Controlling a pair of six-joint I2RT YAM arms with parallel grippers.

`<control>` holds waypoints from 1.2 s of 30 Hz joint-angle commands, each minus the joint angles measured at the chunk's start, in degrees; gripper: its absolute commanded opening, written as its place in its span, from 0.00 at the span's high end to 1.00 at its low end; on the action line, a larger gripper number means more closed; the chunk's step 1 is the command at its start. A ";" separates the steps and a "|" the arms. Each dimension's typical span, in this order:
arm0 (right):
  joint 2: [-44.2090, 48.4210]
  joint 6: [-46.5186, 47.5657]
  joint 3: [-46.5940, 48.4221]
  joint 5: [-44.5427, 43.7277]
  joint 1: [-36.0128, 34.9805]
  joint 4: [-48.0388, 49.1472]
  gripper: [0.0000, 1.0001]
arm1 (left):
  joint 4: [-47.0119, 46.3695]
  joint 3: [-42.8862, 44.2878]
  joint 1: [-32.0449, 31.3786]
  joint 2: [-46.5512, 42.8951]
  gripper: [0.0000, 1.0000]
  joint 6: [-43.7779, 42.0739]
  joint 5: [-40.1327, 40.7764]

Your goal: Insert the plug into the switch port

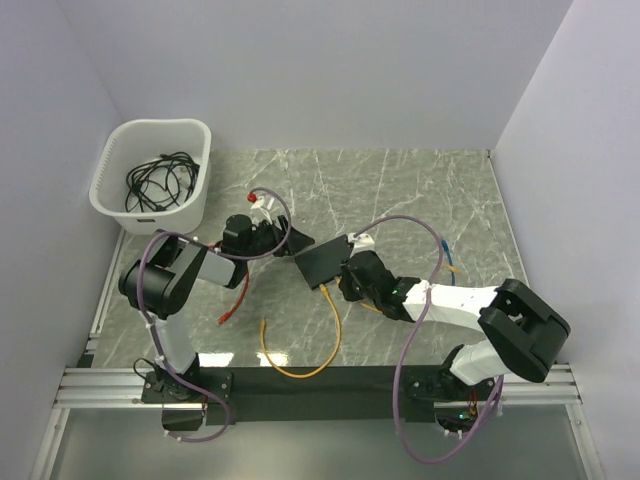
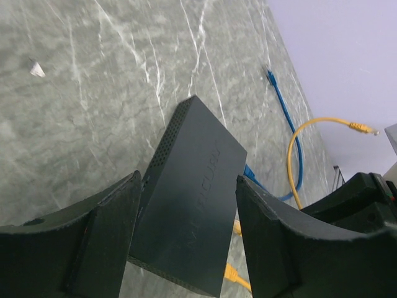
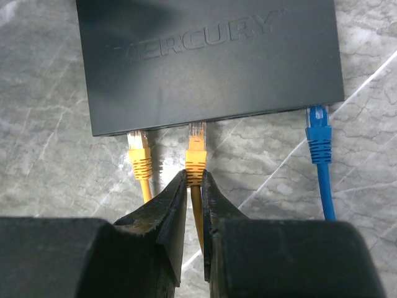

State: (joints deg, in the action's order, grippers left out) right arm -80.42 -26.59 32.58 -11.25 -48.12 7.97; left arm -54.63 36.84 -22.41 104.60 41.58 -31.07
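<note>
You're pinching the plug [image 3: 196, 152] in the right tool [image 3: 193, 181], the switch [image 3: 211, 56] lying at twelve o'clock (left tool [image 2: 186, 183] straddling it, wide).

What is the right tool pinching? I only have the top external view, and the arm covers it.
Observer: The right tool is shut on a yellow plug, its clear tip at the switch edge.
Operator: Other cables there?
Observer: A second yellow plug and a blue plug flank it along the same edge.
Operator: Is the left tool gripping the switch?
Observer: The left tool straddles the switch, open; I cannot tell whether it touches.
</note>
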 commanded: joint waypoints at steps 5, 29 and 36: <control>-2.02 -1.27 1.96 -3.69 -1.36 6.09 1.00 | -6.27 3.41 0.18 4.73 0.33 1.92 -6.63; -8.60 -1.80 -2.61 -18.55 -8.39 21.38 1.00 | -5.67 9.03 -0.96 13.00 0.35 1.49 -15.60; -13.18 -2.77 -2.26 -18.20 -8.31 23.67 1.00 | -2.76 10.09 -1.67 13.44 0.35 -0.89 -17.27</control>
State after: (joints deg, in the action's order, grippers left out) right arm -91.90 -27.99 29.89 -27.94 -56.38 25.80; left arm -57.74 45.67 -22.20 117.16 41.65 -41.87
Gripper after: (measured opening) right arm 0.180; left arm 0.652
